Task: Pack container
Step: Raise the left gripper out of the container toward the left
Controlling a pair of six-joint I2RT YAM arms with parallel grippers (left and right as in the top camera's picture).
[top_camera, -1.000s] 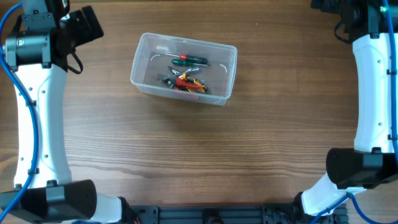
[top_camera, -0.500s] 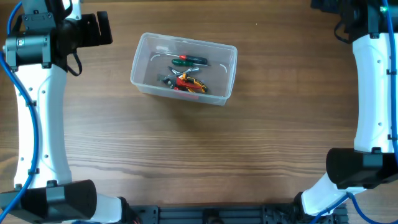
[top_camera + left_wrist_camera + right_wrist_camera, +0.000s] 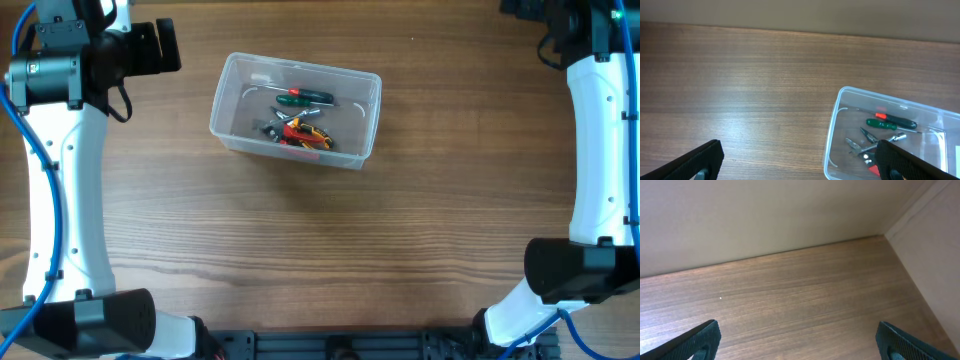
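Though near, container [image 3: 832, 135] to the right of left gripper [image 3: 800, 162]

container [image 3: 850, 117] cut off at left wrist view's lower edge, jumbled hand tools [image 3: 298, 128] including screwdrivers

White arms [image 3: 52, 190] (blue cables [image 3: 631, 150]), black joints [image 3: 570, 268].
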